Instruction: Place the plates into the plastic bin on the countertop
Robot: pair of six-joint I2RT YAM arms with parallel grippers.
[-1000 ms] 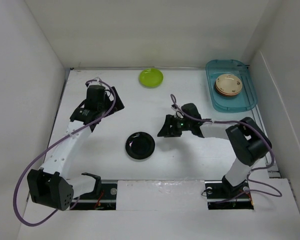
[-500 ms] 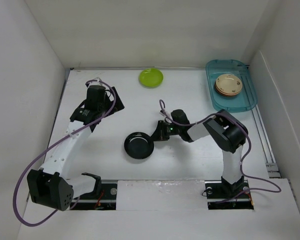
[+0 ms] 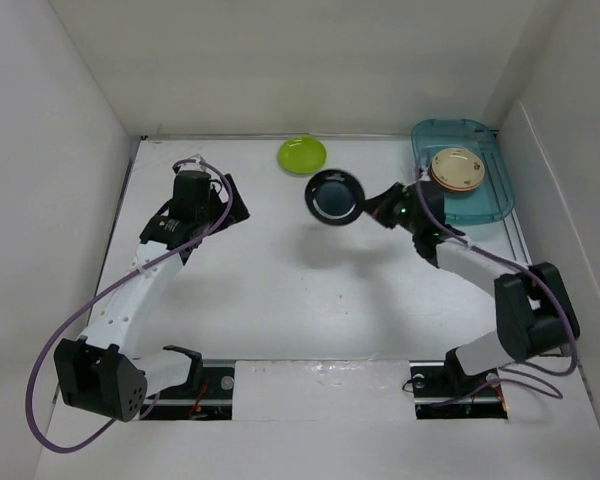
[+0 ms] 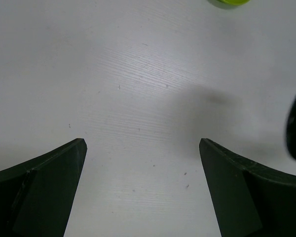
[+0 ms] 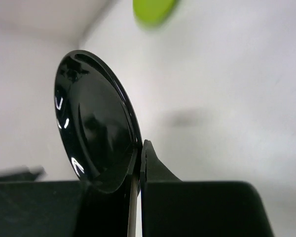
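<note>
A glossy black plate [image 3: 333,197] hangs above the countertop [image 3: 280,280], pinched by its rim in my shut right gripper [image 3: 372,208]; the right wrist view shows it at a slant between the fingers. A lime green plate [image 3: 302,154] lies at the back of the countertop, also seen as the green plate [image 5: 153,10] at the top of the right wrist view. The teal plastic bin [image 3: 460,210] sits at the back right with a stack of plates [image 3: 457,168], a cream one on top. My left gripper [image 4: 143,187] stands open over bare countertop on the left.
White walls [image 3: 60,150] enclose the countertop at the back, left and right. The left arm [image 3: 140,280] stretches along the left side with its purple cable looping out. The right arm [image 3: 490,280] reaches up from the near right.
My right gripper closed on the black plate near the middle, lifted it and carried it back and to the right toward the bin. The left arm stayed still.
</note>
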